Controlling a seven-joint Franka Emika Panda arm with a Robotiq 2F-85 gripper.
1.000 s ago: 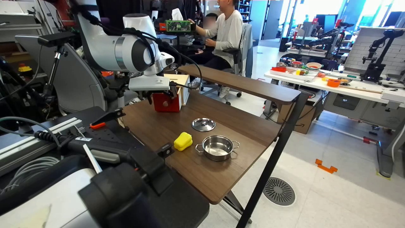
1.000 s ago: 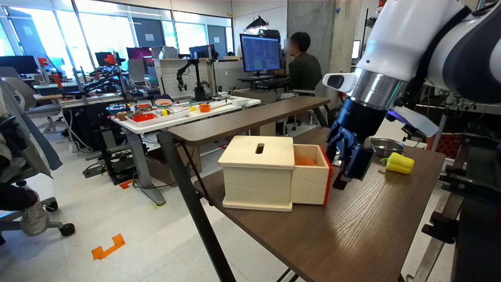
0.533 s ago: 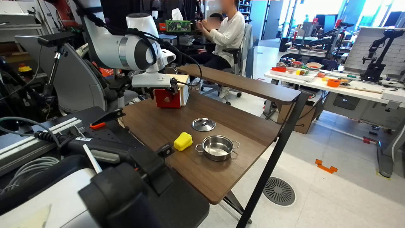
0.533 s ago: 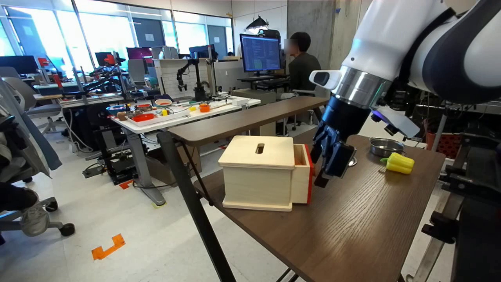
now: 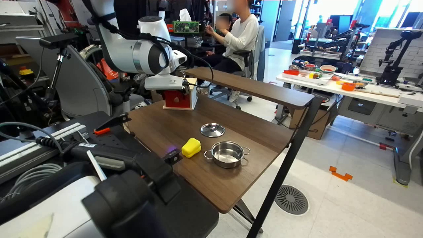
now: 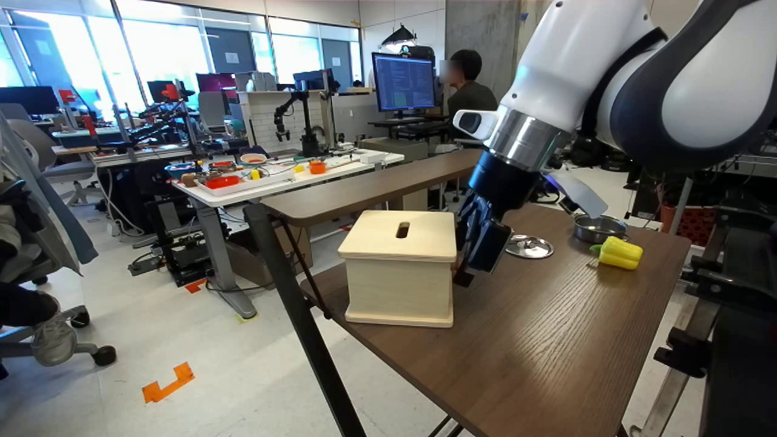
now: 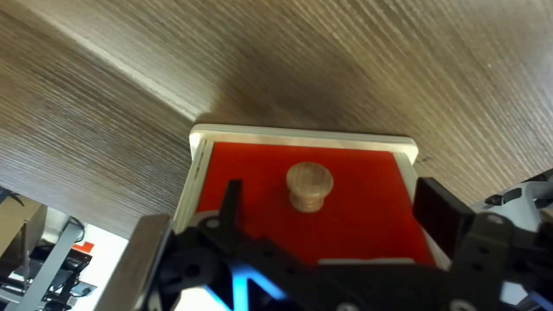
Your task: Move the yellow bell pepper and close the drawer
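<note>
Gripper point(image 7: 331, 190): fingers spread wide, hiding part of drawer point(image 7: 363, 194)
Yellow pepper point(image 5: 191, 147): beside pot point(image 5: 227, 154) on table point(image 5: 165, 129)
Lid point(image 5: 212, 130): flat, near pot

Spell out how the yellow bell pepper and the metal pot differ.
The yellow bell pepper is bright yellow; the metal pot is shiny silver. The pepper is smaller; the pot is wider. The pepper lies on its side, lumpy and closed; the pot stands upright, round and open at the top. Both rest on the brown table, next to each other.
</note>
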